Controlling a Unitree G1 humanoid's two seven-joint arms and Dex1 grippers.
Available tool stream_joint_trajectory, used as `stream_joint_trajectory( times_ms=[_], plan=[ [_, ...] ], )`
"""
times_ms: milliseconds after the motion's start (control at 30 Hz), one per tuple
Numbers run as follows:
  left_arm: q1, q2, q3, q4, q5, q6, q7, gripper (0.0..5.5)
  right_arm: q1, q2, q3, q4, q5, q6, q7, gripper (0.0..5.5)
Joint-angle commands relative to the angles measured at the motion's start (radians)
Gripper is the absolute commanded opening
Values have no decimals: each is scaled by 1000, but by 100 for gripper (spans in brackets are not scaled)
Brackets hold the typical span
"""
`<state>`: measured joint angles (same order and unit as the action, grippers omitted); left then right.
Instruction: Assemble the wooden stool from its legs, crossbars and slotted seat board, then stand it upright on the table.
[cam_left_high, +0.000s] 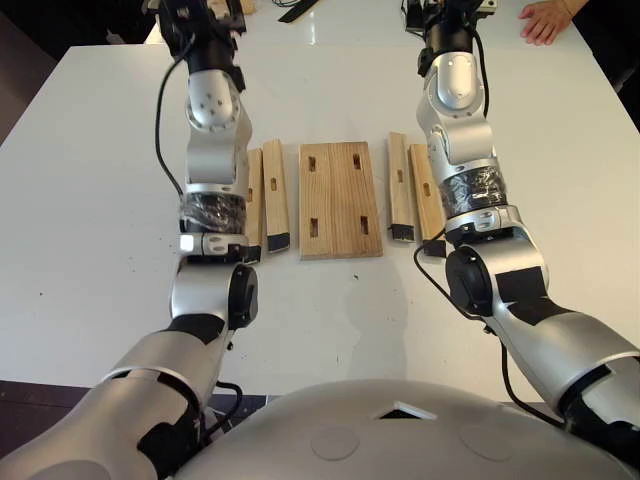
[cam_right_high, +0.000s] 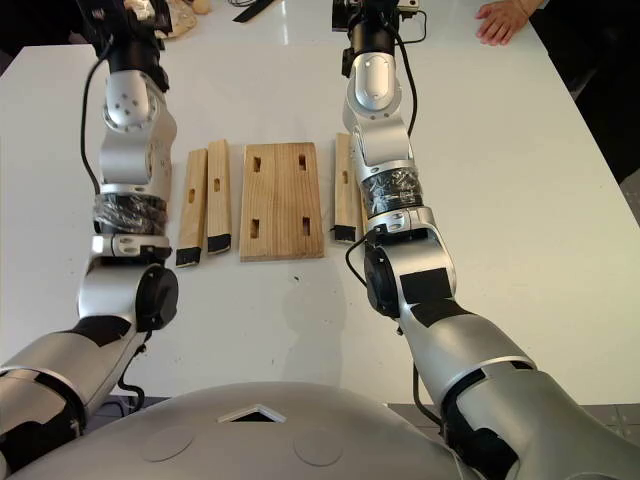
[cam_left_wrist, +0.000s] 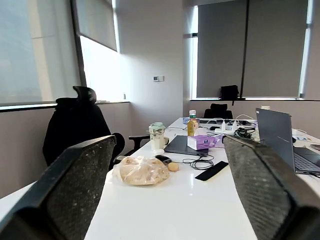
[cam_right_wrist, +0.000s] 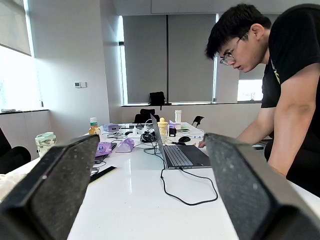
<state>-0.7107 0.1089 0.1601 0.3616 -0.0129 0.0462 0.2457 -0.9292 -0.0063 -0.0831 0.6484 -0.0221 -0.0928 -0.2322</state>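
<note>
White surface (cam_left_high: 100, 150) carries the slotted seat board (cam_left_high: 341, 200) at centre, long axis 12-to-6. Left leg pair (cam_left_high: 275, 195) lies at its 9 o'clock, right leg pair (cam_left_high: 400, 187) at 3 o'clock. Left hand (cam_left_wrist: 167, 190) and right hand (cam_right_wrist: 150, 190) are empty with fingers spread, beyond the parts. All wood lies toward 6 o'clock from them, and neither arm appears nearer the board. No legible markings on the wood.

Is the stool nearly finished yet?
Not yet. Nothing looks joined. The seat board lies flat on the table, with two wooden bars on its left and two more on its right, all apart. Nothing is in hand: the left gripper and the right gripper are open and empty. Fitting everything together and standing the stool up is all left to do.
</note>
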Motion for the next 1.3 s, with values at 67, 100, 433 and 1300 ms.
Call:
stream_joint_trajectory(
  times_ms=[67, 100, 433, 1300],
  plan=[
    [140, -35, -66, -142, 67, 33, 13, 324, 152, -12, -7, -100, -6, 44, -6, 340],
    [149, -35, -65, -162, 61, 37, 2, 324, 175, -8, -2, -127, -6, 58, -3, 340],
    [100, -54, -57, -99, 61, 101, 8, 324, 162, 2, 18, -129, 12, 102, 54, 340],
    [633, -183, -28, -667, 57, 287, 46, 324, 688, -41, 26, -772, -20, 365, 105, 340]
  ],
)
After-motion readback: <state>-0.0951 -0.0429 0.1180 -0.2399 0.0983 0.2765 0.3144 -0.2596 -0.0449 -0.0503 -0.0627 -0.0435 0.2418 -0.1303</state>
